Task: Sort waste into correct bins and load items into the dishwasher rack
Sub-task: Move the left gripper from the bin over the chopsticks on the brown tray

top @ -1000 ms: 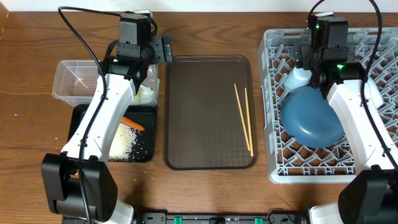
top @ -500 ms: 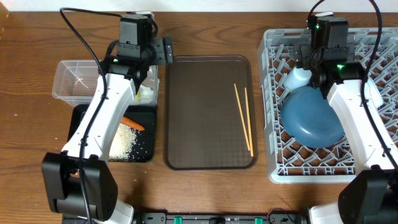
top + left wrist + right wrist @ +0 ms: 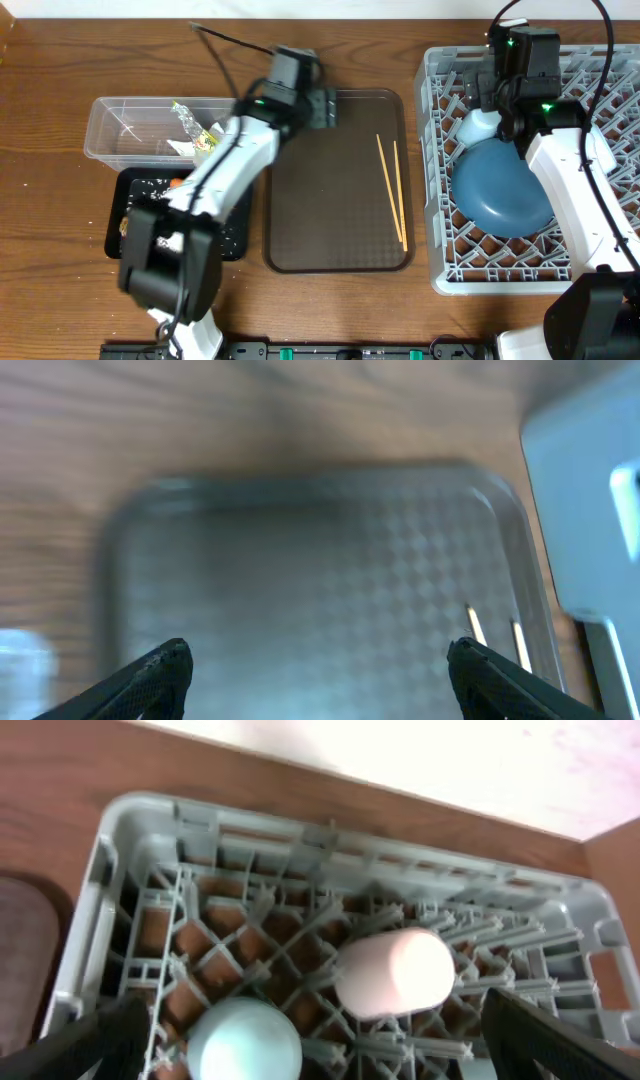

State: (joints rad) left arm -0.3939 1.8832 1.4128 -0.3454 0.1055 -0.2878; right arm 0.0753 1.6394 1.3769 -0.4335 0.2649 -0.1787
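Note:
Two thin chopsticks [image 3: 392,190] lie on the right side of the brown serving tray [image 3: 330,220]; their ends [image 3: 475,626] show blurred in the left wrist view. My left gripper [image 3: 322,105] [image 3: 318,652] hovers open and empty over the tray's far left corner. In the clear tub [image 3: 120,135] lie the silver-yellow wrapper [image 3: 186,114] and white paper [image 3: 183,148]. The black tray [image 3: 125,215] holds a carrot [image 3: 176,183] and rice. The grey rack [image 3: 440,180] holds the dark blue plate [image 3: 500,195], light blue cup [image 3: 243,1042] and pinkish cup [image 3: 395,973]. My right gripper [image 3: 492,98] [image 3: 315,1015] hangs open above the cups.
The left arm stretches diagonally over the black tray and the tub's right end, hiding part of both. The rack's left wall [image 3: 590,510] shows at the right edge of the left wrist view. Bare wooden table lies between the serving tray and the rack.
My left arm has swung right, from above the clear tub to the serving tray's far left corner, uncovering the wrapper and paper in the tub. The right arm has not moved.

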